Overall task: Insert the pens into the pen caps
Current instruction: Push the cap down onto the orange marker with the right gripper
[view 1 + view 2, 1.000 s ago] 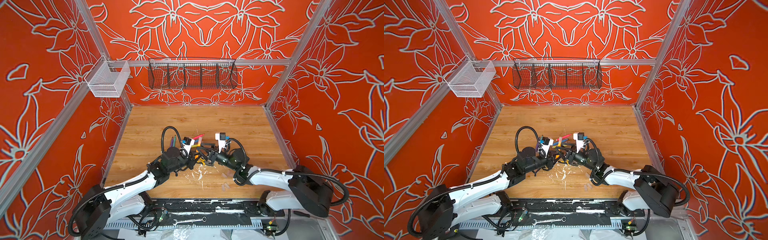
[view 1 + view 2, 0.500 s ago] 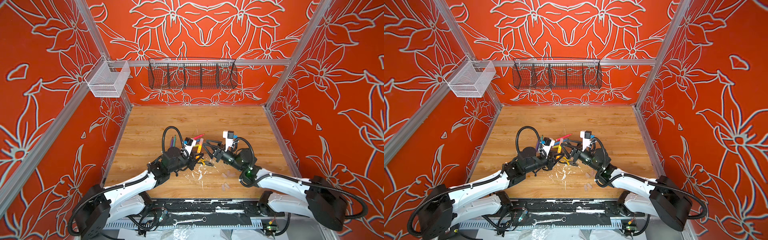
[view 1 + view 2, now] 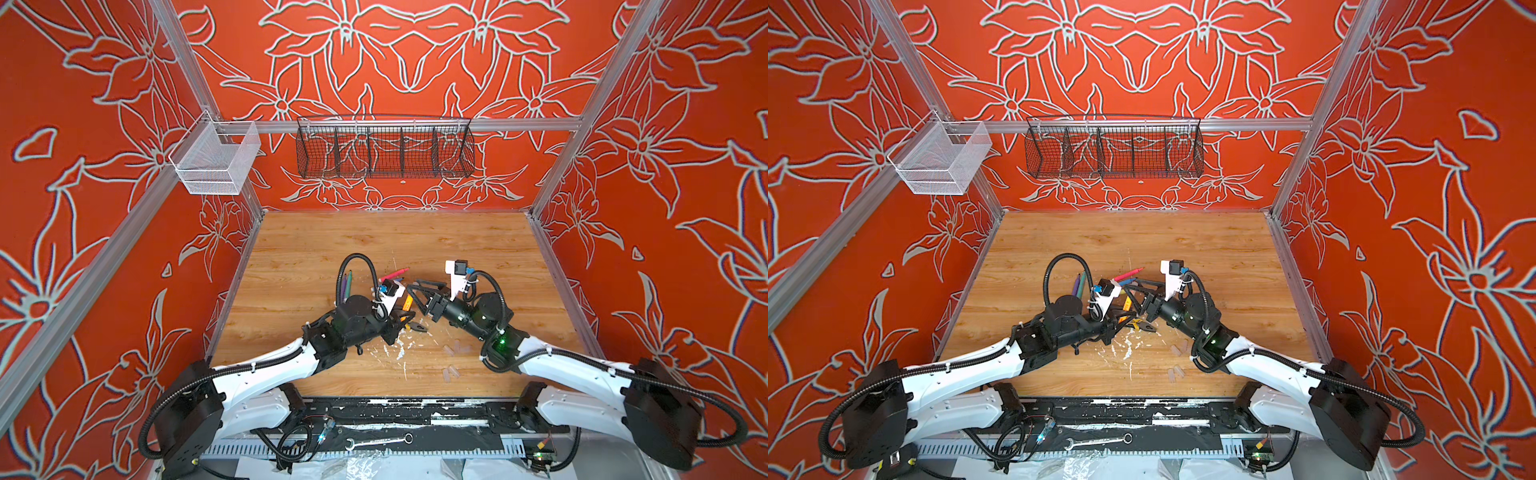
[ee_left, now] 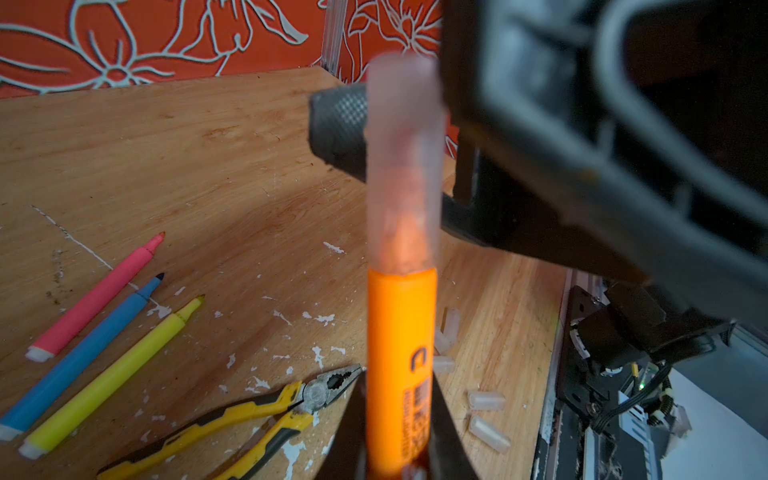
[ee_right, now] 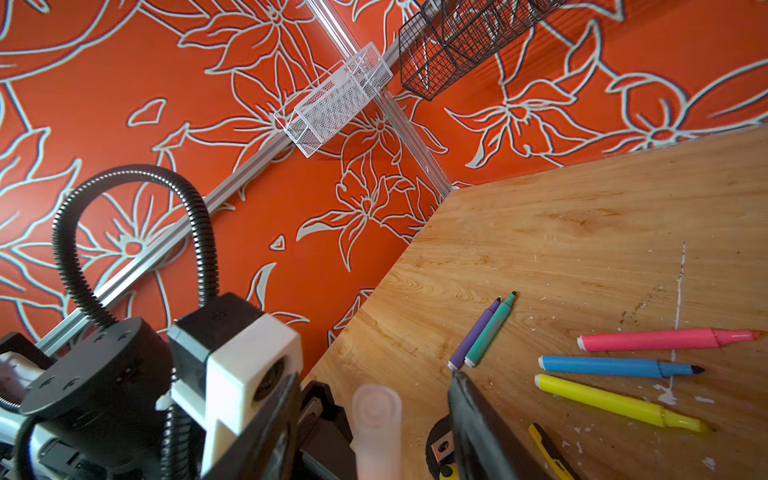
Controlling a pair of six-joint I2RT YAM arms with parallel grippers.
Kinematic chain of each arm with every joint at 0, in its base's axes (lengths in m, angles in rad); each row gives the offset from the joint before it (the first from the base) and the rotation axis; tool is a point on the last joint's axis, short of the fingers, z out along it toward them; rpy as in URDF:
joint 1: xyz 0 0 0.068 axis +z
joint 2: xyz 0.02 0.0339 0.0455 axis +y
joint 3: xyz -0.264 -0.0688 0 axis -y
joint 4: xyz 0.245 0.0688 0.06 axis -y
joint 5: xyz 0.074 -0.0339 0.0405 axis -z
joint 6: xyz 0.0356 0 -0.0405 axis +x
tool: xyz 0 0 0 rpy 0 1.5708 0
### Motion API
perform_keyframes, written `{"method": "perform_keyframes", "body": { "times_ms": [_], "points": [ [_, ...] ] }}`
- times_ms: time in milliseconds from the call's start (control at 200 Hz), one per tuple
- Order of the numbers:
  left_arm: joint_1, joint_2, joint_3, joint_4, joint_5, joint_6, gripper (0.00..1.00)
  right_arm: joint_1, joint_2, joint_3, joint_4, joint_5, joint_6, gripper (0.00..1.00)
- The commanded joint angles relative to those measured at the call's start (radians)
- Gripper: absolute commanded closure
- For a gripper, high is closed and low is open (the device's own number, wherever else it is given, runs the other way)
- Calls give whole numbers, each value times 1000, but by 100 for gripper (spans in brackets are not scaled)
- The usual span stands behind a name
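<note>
left gripper (image 4: 399, 457) clamps orange pen (image 4: 401, 365), tip inside clear cap (image 4: 402, 166).

In both top views the left arm (image 3: 266, 370) reaches in from the lower left and the right arm (image 3: 573, 370) from the lower right, their wrists bent toward each other just below frame centre. The left gripper (image 4: 399, 457) is clamped on an orange pen (image 4: 401, 353). The right gripper (image 3: 417, 297) faces it, jaws parted either side of the pen's far end.

Orange pen (image 4: 401, 365) wears clear cap (image 4: 402, 166); 5 uncapped pens (image 5: 665, 338) lie flat.
</note>
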Motion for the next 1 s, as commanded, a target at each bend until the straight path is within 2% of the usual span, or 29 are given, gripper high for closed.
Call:
{"method": "perform_keyframes", "body": {
  "times_ms": [0,170,520,856,996],
  "points": [
    [-14,17,35,-6,-16,33,100,-5,-24,27,-24,10,-18,41],
    [-29,27,42,-14,-31,46,100,-7,-37,28,-60,43,-15,42],
    [-39,34,48,-20,-43,55,100,-15,-40,30,-68,37,-8,54],
    [-46,35,51,-23,-50,60,100,-22,-48,30,-76,39,-6,55],
    [-48,38,53,-23,-51,61,100,-23,-50,32,-85,44,-4,60]
  ]
}}
